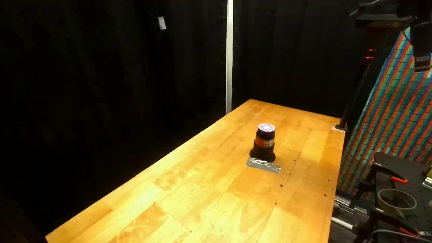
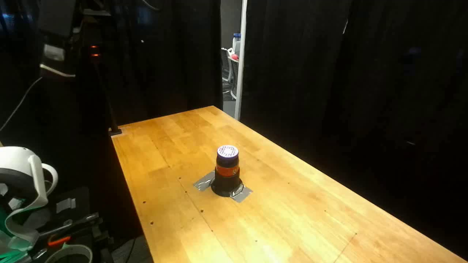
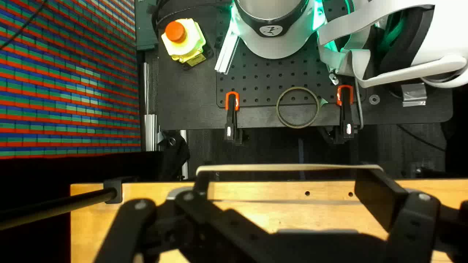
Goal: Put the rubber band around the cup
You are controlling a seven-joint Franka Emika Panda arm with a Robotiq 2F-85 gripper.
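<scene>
Black curtains (image 1: 101, 74) back your wooden table (image 1: 202, 195), a pole (image 3: 58, 208) at its corner. Your gripper (image 3: 288, 180) is spread wide. The cup (image 2: 227, 171) stands upright on the table, grey tape (image 1: 268, 166) at its base; the rubber band (image 3: 289, 167) spans the fingertips (image 3: 380, 199).

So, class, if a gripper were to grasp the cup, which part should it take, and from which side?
Grip the cup just below its pale top, probably straight down from above: it stands upright, narrower there, while silver tape at its flared base may hinder a low grip.

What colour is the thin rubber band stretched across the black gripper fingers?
The rubber band is pale beige, clearest in wrist view.
</scene>
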